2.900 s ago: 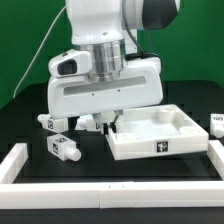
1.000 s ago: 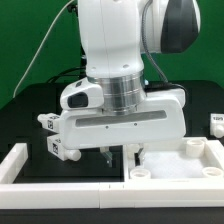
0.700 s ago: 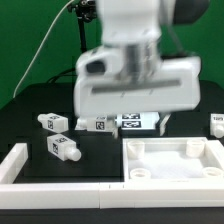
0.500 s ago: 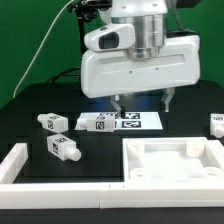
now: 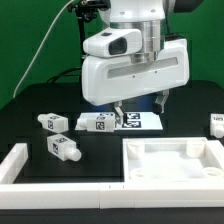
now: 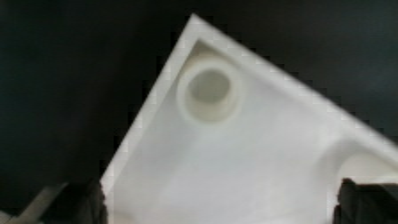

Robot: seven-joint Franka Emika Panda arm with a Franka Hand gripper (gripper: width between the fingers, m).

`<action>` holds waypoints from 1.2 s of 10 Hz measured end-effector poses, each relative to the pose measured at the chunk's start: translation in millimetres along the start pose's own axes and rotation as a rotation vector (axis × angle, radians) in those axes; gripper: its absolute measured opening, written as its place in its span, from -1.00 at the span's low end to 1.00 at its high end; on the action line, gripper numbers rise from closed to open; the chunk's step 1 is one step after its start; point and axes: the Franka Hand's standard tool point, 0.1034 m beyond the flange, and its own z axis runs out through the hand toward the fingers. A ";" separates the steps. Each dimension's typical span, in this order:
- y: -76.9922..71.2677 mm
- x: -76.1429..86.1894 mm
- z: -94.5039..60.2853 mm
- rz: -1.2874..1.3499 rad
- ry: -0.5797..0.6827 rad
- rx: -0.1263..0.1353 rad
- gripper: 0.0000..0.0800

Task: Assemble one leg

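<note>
We see four legs lying on the black table [image 5: 100, 150] in the exterior view, and none of them is touched by the gripper. The first leg [image 5: 53, 121] is at the middle left of the frame. The second leg [image 5: 63, 148] is just below it, the third leg [image 5: 216, 123] is by the marker board, and the fourth leg is cut by the right edge. Each is a short white peg with square black-and-white tags on its sides.

The gripper [image 5: 141, 104] hangs in the upper centre, just over the marker board [image 5: 120, 122]. Its two fingers stand wide apart and hold nothing. The white panel [image 5: 172, 165] lies at the lower right.

The wrist view is blurred. It seems to show a corner of this panel with a round recess [image 6: 210, 90], and the dark fingertips [image 6: 368, 195] are well apart.
</note>
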 end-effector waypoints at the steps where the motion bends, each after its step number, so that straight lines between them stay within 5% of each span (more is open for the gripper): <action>1: -10.5 -25.0 -0.3 -0.097 -0.007 -0.014 0.62; 3: -16.0 -49.8 -1.2 -0.194 0.022 -0.045 0.62; 7: -13.9 -53.3 2.7 -0.463 0.005 -0.048 0.62; 11: -25.8 -127.8 32.7 -0.518 -0.027 -0.082 0.62; 12: -29.3 -120.5 31.6 -0.509 -0.041 -0.070 0.62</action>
